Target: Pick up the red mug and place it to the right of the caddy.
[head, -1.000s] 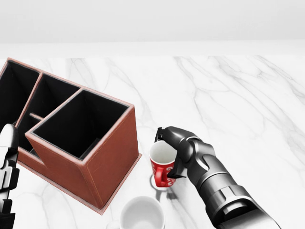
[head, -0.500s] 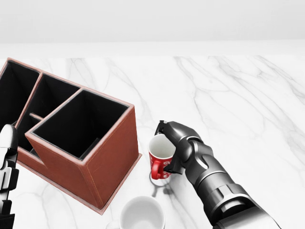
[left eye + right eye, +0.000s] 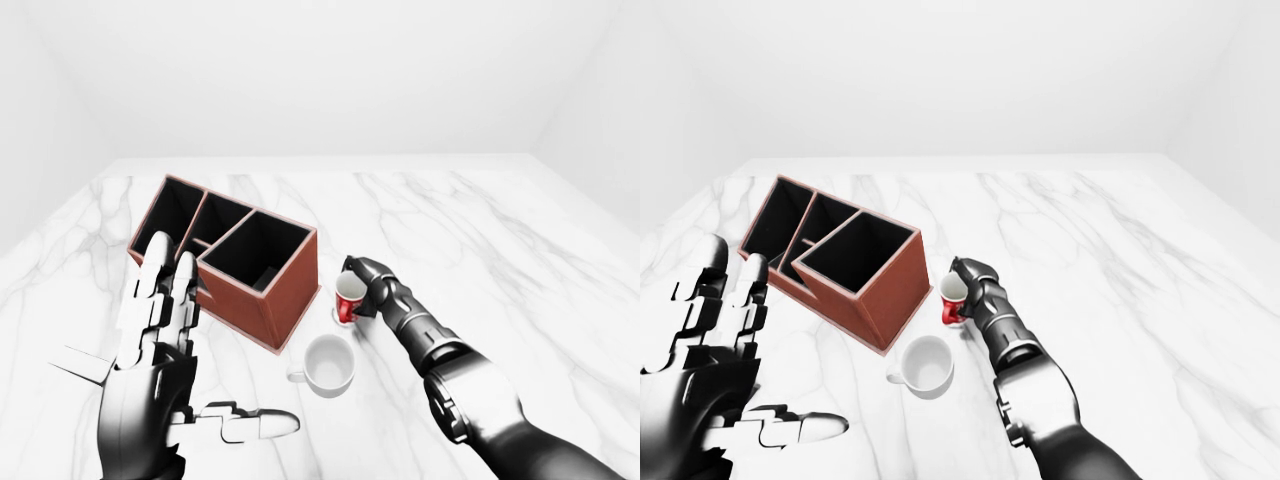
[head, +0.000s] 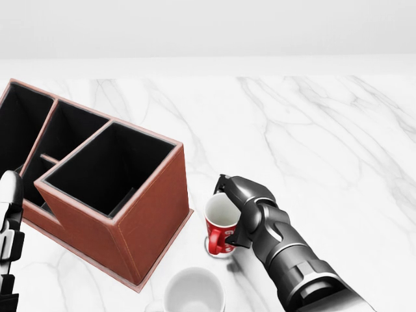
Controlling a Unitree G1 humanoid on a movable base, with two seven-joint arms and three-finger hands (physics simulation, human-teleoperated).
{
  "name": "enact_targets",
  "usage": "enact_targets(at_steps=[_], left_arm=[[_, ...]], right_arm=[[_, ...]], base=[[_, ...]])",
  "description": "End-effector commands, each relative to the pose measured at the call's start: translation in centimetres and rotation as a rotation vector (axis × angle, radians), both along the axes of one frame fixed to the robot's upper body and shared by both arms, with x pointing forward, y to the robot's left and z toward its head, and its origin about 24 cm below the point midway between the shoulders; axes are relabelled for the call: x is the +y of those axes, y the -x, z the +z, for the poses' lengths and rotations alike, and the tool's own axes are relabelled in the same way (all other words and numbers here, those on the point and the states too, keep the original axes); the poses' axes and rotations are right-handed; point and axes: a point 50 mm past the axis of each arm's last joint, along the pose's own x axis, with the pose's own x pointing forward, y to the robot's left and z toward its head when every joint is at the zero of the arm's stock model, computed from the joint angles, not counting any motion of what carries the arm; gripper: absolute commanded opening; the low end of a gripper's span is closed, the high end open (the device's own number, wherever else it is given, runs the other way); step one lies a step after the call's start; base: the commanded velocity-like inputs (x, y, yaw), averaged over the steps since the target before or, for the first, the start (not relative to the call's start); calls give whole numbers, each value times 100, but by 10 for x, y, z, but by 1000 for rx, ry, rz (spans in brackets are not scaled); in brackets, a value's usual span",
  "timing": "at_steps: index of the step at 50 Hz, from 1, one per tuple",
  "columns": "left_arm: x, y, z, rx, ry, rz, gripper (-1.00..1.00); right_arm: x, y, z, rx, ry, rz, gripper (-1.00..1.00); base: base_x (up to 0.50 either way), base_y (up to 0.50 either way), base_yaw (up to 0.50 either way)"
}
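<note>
The red mug (image 4: 218,231) with a white inside is just right of the brown three-compartment caddy (image 4: 151,214), a small gap between them. My right hand (image 4: 230,214) comes in from the bottom right and is shut on the mug, fingers over its far rim and thumb low on its right side. The mug is tilted slightly and is at or just above the marble. I cannot tell if it touches. My left hand (image 3: 160,330) is raised at the left of the left-eye view, open and empty.
A white mug (image 4: 193,292) stands on the marble table (image 4: 312,130) just below the red mug, near the head view's bottom edge. The caddy's compartments look dark and empty. A white wall bounds the table at the top.
My right hand lifted the red mug slightly up and left, tilting it, then brought it back down and a little right. The left hand, caddy and white mug have not moved.
</note>
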Motion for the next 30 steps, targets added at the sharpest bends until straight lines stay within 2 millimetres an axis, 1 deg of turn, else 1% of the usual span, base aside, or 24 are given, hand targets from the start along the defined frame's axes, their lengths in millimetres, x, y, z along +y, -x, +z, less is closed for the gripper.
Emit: enact_targets(at_steps=[1, 4, 9, 18, 30], left_arm=[[0, 0, 0, 1, 0, -3, 100], [-2, -1, 0, 5, 0, -7, 100], [-1, 0, 0, 1, -1, -6, 100], [0, 1, 0, -2, 0, -5, 100], [-1, 1, 0, -5, -1, -10, 100]], right_arm=[[0, 6, -10, 12, -11, -25, -100], [-1, 10, -16, 17, 0, -28, -100], [3, 9, -14, 16, -14, -28, -100], [3, 13, -20, 29, -6, -25, -100], [3, 14, -21, 28, -5, -31, -100]], base=[[0, 0, 0], [0, 0, 0], [0, 0, 0], [0, 0, 0], [0, 0, 0]])
